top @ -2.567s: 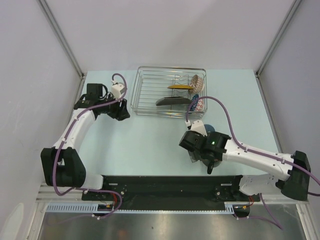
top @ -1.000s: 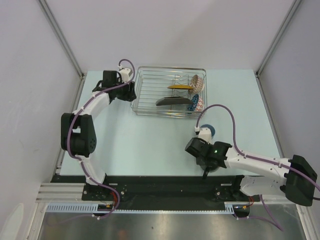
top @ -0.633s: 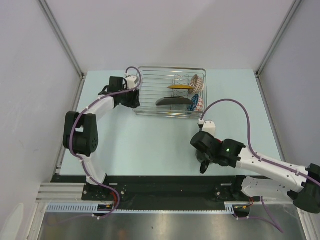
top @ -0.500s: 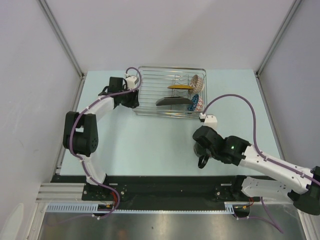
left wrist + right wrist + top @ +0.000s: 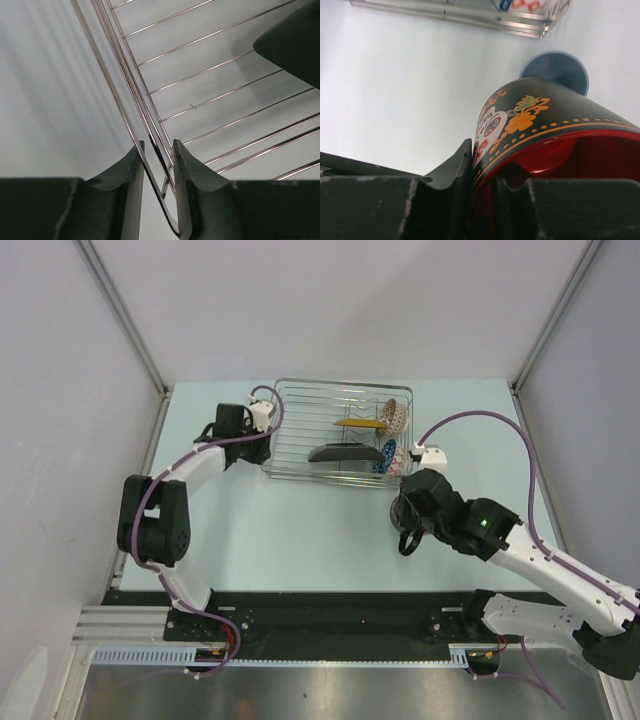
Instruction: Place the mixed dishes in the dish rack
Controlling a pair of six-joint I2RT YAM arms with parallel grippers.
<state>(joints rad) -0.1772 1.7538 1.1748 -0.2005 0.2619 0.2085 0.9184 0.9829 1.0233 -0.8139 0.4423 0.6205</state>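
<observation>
The silver wire dish rack [image 5: 300, 430] stands at the back centre. In it are the dark square plate [image 5: 345, 452], a yellow dish, the pinkish-beige bowl [image 5: 397, 412] and the blue patterned bowl [image 5: 385, 456]. My left gripper [image 5: 262, 447] is shut on the rack's left rim wire [image 5: 150, 150]. My right gripper [image 5: 405, 522] is shut on the rim of the dark mug [image 5: 535, 120] with the red inside, one finger inside it, held above the table near the rack's front right corner. The light-blue cup [image 5: 554, 70] stands on the table beyond the mug.
Grey walls and metal posts enclose the table at left, right and back. The rack's front right corner [image 5: 530, 27] shows beyond the mug. A dark shape [image 5: 295, 40] sits over the rack wires at the top right of the left wrist view.
My left gripper reached the rack's left rim and closed on it; the rack shifted slightly toward the front. My right arm carried the mug back and up, toward the rack.
</observation>
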